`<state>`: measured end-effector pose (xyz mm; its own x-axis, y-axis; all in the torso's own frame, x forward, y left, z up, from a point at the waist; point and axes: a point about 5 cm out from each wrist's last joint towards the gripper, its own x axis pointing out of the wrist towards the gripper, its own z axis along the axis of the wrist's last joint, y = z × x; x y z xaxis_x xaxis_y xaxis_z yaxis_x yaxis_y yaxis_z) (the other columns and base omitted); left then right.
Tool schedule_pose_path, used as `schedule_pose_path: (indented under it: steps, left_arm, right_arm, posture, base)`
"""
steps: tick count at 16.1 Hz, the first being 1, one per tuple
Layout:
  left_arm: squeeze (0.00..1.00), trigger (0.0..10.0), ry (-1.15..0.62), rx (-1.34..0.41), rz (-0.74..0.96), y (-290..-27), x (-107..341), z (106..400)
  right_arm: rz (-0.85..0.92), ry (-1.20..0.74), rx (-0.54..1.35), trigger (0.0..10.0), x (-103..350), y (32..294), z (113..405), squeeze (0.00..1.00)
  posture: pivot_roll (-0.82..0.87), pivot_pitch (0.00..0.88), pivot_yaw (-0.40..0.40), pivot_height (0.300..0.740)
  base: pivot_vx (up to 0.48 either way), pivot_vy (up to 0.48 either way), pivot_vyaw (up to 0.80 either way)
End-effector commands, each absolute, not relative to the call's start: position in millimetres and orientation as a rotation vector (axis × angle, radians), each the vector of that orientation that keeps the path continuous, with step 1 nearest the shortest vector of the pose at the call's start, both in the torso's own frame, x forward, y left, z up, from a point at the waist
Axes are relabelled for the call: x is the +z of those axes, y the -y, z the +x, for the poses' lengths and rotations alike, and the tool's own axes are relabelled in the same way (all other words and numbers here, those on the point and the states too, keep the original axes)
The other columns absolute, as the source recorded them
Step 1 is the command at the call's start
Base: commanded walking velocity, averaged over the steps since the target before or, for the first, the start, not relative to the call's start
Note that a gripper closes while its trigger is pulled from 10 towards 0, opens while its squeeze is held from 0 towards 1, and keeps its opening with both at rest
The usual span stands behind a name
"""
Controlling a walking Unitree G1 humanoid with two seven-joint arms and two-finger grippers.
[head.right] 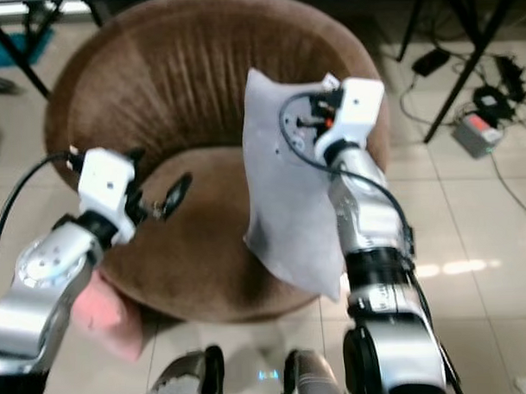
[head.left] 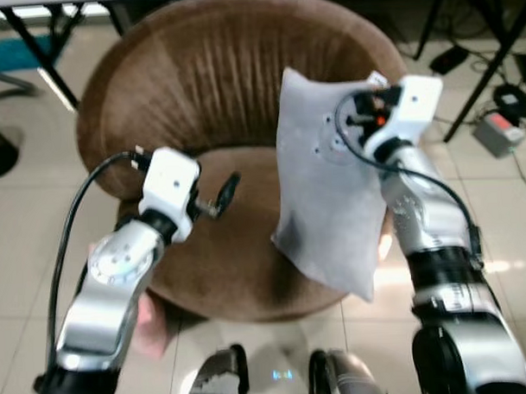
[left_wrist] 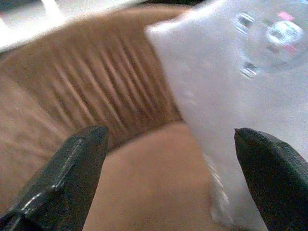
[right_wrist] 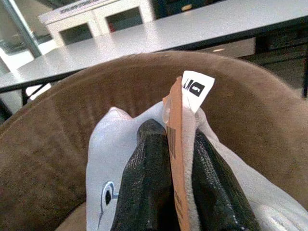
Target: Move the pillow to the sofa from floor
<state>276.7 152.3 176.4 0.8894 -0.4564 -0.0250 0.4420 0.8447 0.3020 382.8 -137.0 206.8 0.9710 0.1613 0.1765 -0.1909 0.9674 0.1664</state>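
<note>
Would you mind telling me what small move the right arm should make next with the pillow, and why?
Probably lower it a little before letting go. The right gripper is shut on the grey pillow near its tag, and the pillow hangs over the brown round chair, its lower corner at the seat's front edge. The left gripper waits open beside it.

Office or lab: long grey tables (right_wrist: 159, 31), floor cables (head.left: 502, 102), tiled floor (head.left: 22, 214), brown round chair (head.left: 199, 87).
</note>
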Motion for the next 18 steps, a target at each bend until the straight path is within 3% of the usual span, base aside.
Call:
schedule_pose_path:
  steps: [1,2,3,7,12,13,14,18]
  left_arm:
    - [0.00,10.0,0.017,-0.527,0.331,-149.8,171.5,269.5]
    - [0.00,10.0,0.015,-0.533,0.337,-149.8,171.2,268.9]
    - [0.00,10.0,0.013,-0.536,0.342,-149.6,171.1,268.7]
    - [0.00,10.0,-0.001,-0.543,0.362,-151.8,171.5,267.7]
    - [0.00,10.0,-0.006,-0.530,0.376,-153.3,170.2,268.7]
    - [0.00,10.0,-0.003,-0.522,0.380,-153.7,170.0,269.8]
    - [0.00,10.0,0.001,-0.516,0.381,-153.6,170.1,270.5]
    - [0.00,10.0,-0.008,-0.423,0.321,-160.5,155.7,264.5]
  right_arm:
    - [0.175,0.193,0.217,10.0,213.1,128.5,392.8,0.00]
    - [0.180,0.181,0.214,10.0,212.7,129.1,396.6,0.55]
    - [0.184,0.164,0.214,10.0,213.1,129.7,402.8,1.00]
    - [0.067,0.177,0.241,10.0,232.6,119.7,415.4,1.00]
    - [-0.038,0.272,0.114,10.0,265.5,138.3,421.9,1.00]
    - [-0.091,0.283,0.085,10.0,269.6,143.5,422.3,0.65]
    - [-0.094,0.298,0.066,10.0,272.8,149.5,422.1,0.00]
    - [0.021,0.334,0.111,10.0,249.2,164.4,412.2,0.00]
  posture:
    - [0.11,0.221,0.055,0.740]
    - [0.12,0.221,0.056,0.740]
    - [0.13,0.222,0.056,0.740]
    - [0.15,0.222,0.052,0.740]
    - [0.15,0.215,0.057,0.740]
    - [0.15,0.213,0.058,0.740]
    - [0.14,0.211,0.058,0.740]
    - [0.08,0.158,0.041,0.740]
  base:
    - [0.000,0.000,0.00]
    - [0.000,0.000,0.00]
    - [0.000,0.000,0.00]
    - [0.000,0.000,0.00]
    - [0.000,0.000,0.00]
    - [0.000,0.000,0.00]
    - [0.000,0.000,0.00]
    - [0.000,0.000,0.00]
